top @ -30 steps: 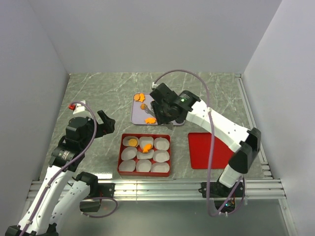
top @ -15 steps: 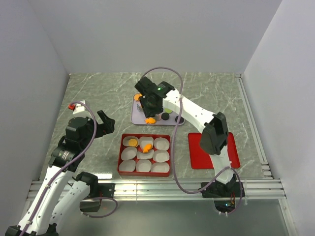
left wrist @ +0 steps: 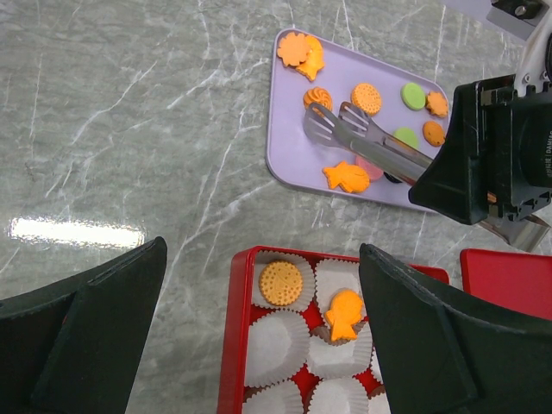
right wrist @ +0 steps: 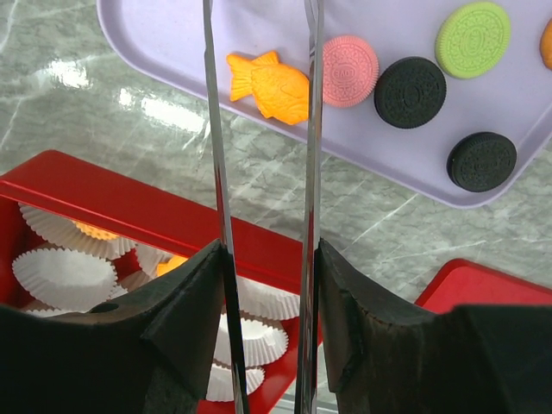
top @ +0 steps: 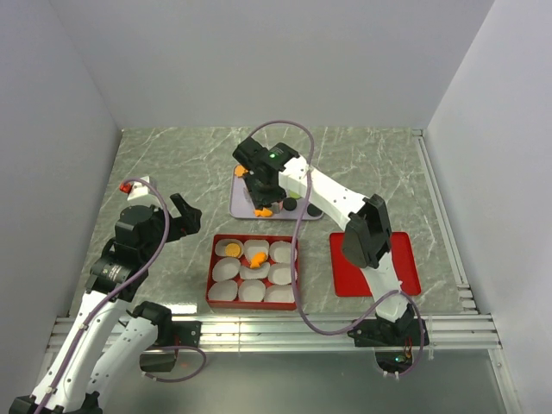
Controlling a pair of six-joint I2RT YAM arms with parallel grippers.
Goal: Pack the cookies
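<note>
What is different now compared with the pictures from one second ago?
The right gripper, shut on the tongs, swung left across the purple tray; the tong tips now hover by a round orange cookie. Nothing was picked up or let go. The open left gripper, the red box and its two orange cookies stayed put.

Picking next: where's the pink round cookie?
Right wrist view, upper right: the pink round cookie lies on the lavender tray between an orange fish-shaped cookie and a black round cookie.
</note>
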